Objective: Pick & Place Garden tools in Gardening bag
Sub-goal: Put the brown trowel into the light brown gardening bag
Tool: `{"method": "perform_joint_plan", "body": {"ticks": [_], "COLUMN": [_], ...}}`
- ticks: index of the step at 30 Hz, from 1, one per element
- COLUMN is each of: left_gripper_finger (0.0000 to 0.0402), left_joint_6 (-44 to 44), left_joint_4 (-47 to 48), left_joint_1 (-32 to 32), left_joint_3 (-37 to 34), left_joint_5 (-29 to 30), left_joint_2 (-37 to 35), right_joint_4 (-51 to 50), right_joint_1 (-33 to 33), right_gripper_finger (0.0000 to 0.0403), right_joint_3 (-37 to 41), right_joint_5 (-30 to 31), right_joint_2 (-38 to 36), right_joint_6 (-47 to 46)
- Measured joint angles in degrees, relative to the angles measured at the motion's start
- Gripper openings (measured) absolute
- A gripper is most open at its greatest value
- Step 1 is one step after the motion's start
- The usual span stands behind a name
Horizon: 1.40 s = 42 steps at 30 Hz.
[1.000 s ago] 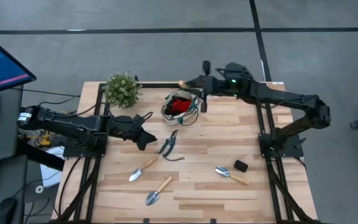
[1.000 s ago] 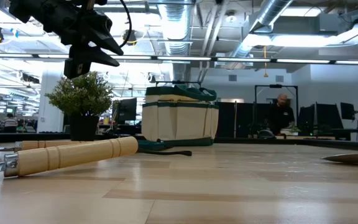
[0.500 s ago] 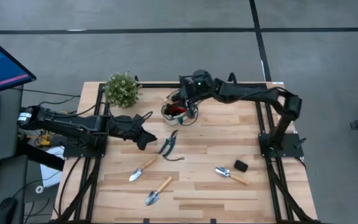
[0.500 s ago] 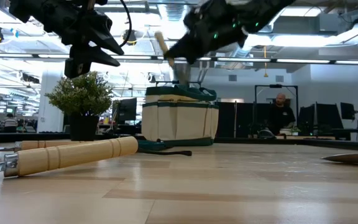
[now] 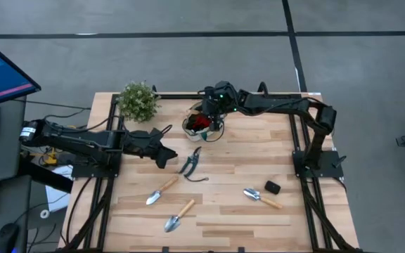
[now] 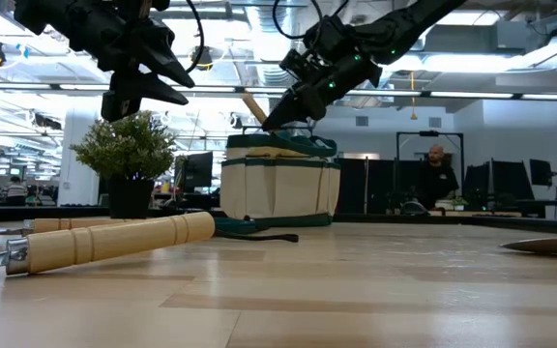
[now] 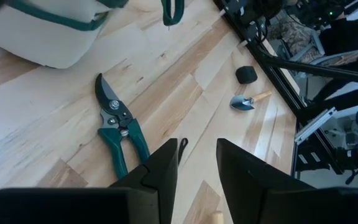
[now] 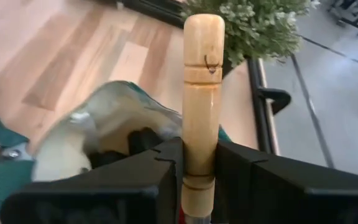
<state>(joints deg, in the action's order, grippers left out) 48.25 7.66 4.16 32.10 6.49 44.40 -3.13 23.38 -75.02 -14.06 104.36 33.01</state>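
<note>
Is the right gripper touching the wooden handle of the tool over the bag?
Touching. The right wrist view shows the right gripper with its fingers pressed against both sides of the wooden handle.

Two dark, matte-black jointed arms are seen, each mounted on a black metal frame at a side edge of the wooden table [image 5: 223, 151]. A small green indicator light is noted on the right arm near its wrist. Black cables are looped along the left arm. Flat, black, blunt-tipped fingers [image 7: 160, 171] are observed.
</note>
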Motion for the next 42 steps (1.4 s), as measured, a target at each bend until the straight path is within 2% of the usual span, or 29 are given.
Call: {"method": "perform_joint_plan", "body": {"ticks": [9,19,25,29,32,39,42], "left_gripper_finger": [0.0112,0.0112,0.0112,0.0112,0.0112,0.0112,0.0112], "left_joint_6": [0.02,0.02,0.02,0.02,0.02,-0.04,-1.16], "left_joint_4": [0.0,0.0,-0.01,-0.02,-0.02,0.0,0.0], "left_joint_1": [0.0,0.0,0.0,0.0,0.0,0.0,0.0], "left_joint_3": [0.0,0.0,0.0,0.0,0.0,0.0,0.0], "left_joint_5": [0.83,1.0,1.0,0.98,1.0,1.0,0.98], "left_joint_2": [0.0,0.0,0.0,0.0,0.0,0.0,0.0], "right_joint_4": [-5.99,-4.39,-3.19,1.42,7.14,7.86,6.55], "right_joint_1": [0.37,-0.03,-0.95,0.71,2.21,5.04,5.51], "right_gripper_finger": [0.0058,0.0058,0.0058,0.0058,0.0058,0.0058,0.0058], "right_joint_3": [0.01,0.0,-2.42,-5.02,-6.0,-6.47,-6.38], "right_joint_5": [-1.02,-1.55,-6.73,-20.66,-27.74,-30.01,-28.95], "right_joint_2": [0.0,-0.03,-0.52,-0.52,-0.59,0.3,1.89], "right_joint_6": [0.18,-0.38,-3.17,-10.41,-13.93,-12.69,-12.0]}}
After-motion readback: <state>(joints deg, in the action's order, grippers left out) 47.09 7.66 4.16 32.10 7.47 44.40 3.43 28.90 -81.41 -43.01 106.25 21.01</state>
